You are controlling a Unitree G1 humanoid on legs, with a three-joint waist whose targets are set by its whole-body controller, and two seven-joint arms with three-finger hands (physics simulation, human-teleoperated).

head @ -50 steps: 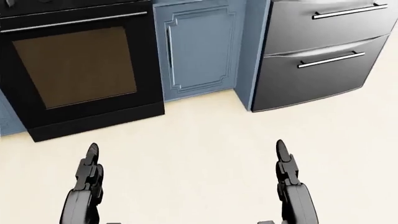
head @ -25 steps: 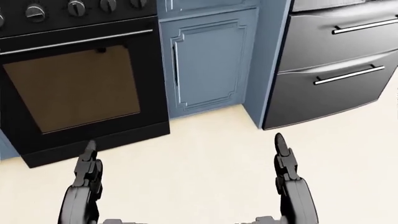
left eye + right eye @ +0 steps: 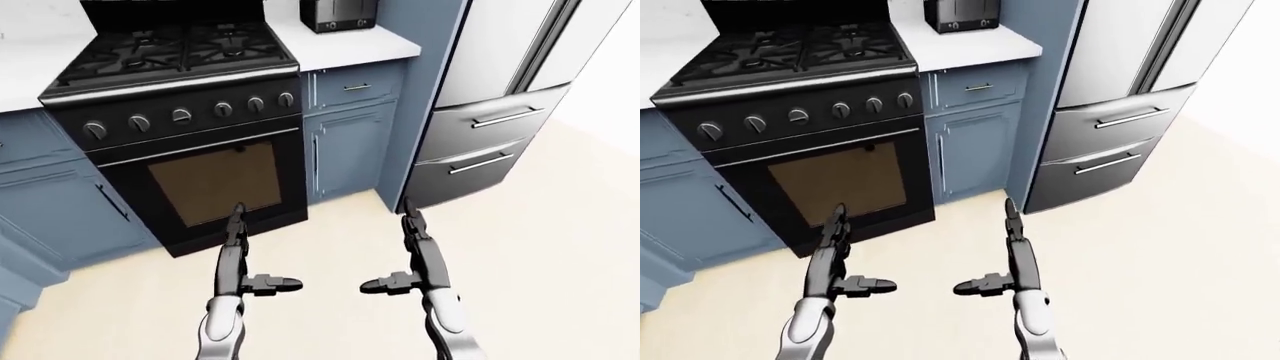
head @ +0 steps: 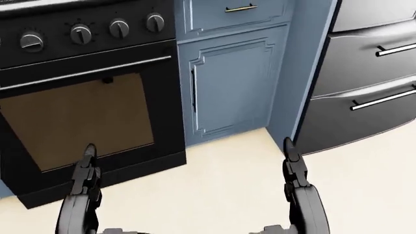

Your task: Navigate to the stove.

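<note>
The black stove (image 3: 180, 112) stands at the upper left of the left-eye view, with gas burners on top, a row of knobs and a brown oven window (image 3: 215, 181). It also fills the left of the head view (image 4: 78, 97). My left hand (image 3: 238, 247) is open, fingers straight, thumb out, low in front of the oven door. My right hand (image 3: 418, 251) is open the same way, to the right, below the blue cabinet.
A blue cabinet door and drawer (image 3: 345, 142) stand right of the stove. A steel fridge with two drawers (image 3: 490, 112) is at the right. A toaster (image 3: 338, 13) sits on the white counter. Blue cabinets (image 3: 50, 202) flank the stove's left. Cream floor (image 3: 540, 262) lies below.
The whole head view has shifted down: the stove, cabinet and fridge sit lower and larger, with knobs and the drawer handle now showing. The camera has moved closer. The hands keep their pose.
</note>
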